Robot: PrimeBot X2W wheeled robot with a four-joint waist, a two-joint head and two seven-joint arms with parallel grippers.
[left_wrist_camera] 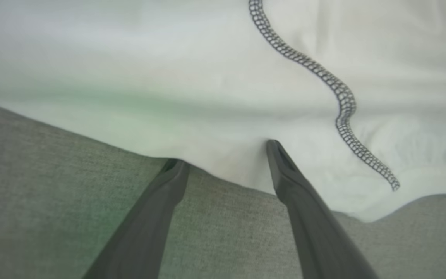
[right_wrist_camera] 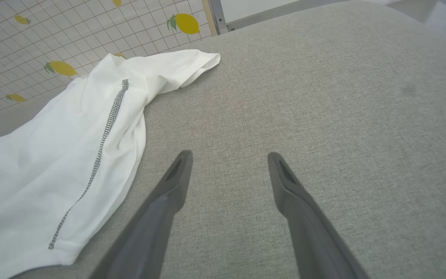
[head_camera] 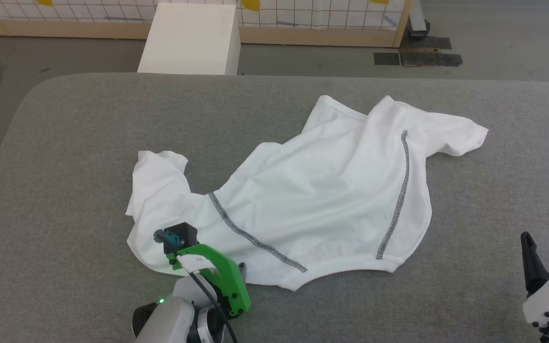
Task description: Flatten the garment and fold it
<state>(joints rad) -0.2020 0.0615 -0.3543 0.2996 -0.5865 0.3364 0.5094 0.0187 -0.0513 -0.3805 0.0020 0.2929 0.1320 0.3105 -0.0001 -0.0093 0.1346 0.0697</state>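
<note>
The garment (head_camera: 322, 190) is a white T-shirt with dark grey seams, lying rumpled on the grey padded table (head_camera: 74, 143), one sleeve (head_camera: 455, 133) reaching far right. My left gripper (left_wrist_camera: 225, 153) is open at the shirt's near-left edge. Its left fingertip (left_wrist_camera: 176, 164) meets the fabric edge and the right fingertip (left_wrist_camera: 275, 149) rests on the cloth, beside a wavy seam (left_wrist_camera: 339, 93). In the head view its green wrist bracket (head_camera: 215, 271) covers the fingers. My right gripper (head_camera: 543, 250) is open over bare table, right of the shirt (right_wrist_camera: 64, 155), with nothing between its fingers (right_wrist_camera: 178, 170).
A white rigid box (head_camera: 191, 38) stands on the floor beyond the table's far edge. Behind it runs a wood-framed grid panel with lemon prints (head_camera: 312, 19). Dark mats (head_camera: 417, 55) lie on the floor at the far right. Bare grey table surrounds the shirt.
</note>
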